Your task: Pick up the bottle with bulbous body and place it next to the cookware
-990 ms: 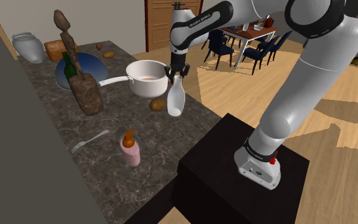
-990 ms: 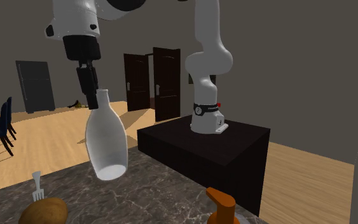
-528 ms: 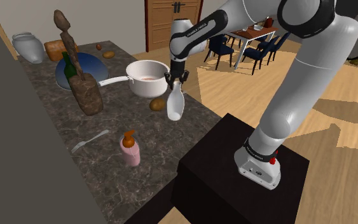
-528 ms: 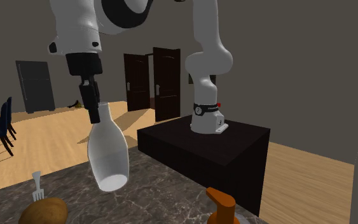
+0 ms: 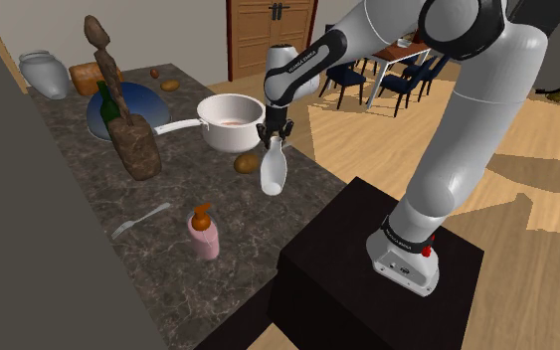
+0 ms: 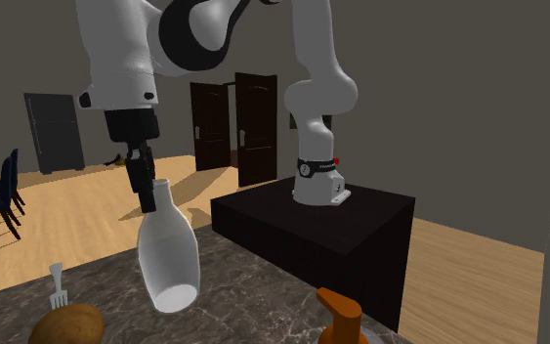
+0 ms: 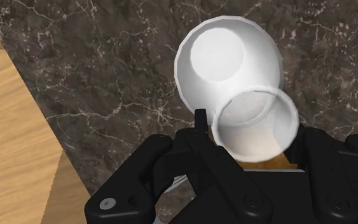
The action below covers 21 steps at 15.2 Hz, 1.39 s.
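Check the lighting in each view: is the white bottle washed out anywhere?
Shoulder view: bright, hard-edged shadows on the wood floor, white bottle clear against the dark counter. Second exterior view: dim overall, bottle softly shaded but readable. Wrist view: flat light, the bottle's base and neck rim overlap, white on white.

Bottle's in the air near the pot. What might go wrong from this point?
1. The gripper clasps the bottle by its neck alone and the body hangs tilted; it may slip, or land on its base rim and topple.
2. A potato lies on the counter by the pot, close to the bottle; lowering there may bump it.
3. The counter's edge is near, so a toppled bottle might roll off.
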{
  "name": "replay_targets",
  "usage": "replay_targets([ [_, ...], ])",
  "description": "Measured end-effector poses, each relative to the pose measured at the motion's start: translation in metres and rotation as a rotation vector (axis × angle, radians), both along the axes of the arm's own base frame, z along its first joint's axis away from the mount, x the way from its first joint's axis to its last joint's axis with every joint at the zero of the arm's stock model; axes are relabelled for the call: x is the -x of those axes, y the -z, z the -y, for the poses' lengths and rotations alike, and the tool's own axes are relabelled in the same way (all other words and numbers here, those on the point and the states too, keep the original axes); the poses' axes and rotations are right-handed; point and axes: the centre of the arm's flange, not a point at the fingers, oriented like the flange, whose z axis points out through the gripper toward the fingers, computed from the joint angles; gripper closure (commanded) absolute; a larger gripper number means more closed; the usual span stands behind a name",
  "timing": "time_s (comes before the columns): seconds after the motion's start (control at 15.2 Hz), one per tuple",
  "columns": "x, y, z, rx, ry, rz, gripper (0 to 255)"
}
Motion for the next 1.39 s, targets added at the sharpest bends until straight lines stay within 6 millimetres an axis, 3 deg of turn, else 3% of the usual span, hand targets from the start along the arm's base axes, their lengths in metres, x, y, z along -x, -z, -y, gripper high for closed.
replay_targets([
  [0.4, 0.000, 0.004, 0.000, 0.000, 0.000, 0.000, 255],
  [0.46, 0.000, 0.004, 0.000, 0.000, 0.000, 0.001, 0],
  [0.86, 0.000, 0.004, 0.000, 0.000, 0.000, 0.001, 0],
  [1.12, -0.004, -0.035, 0.002, 0.000, 0.000, 0.002, 0],
  [1.39, -0.003, -0.046, 0.002, 0.000, 0.000, 0.001, 0],
])
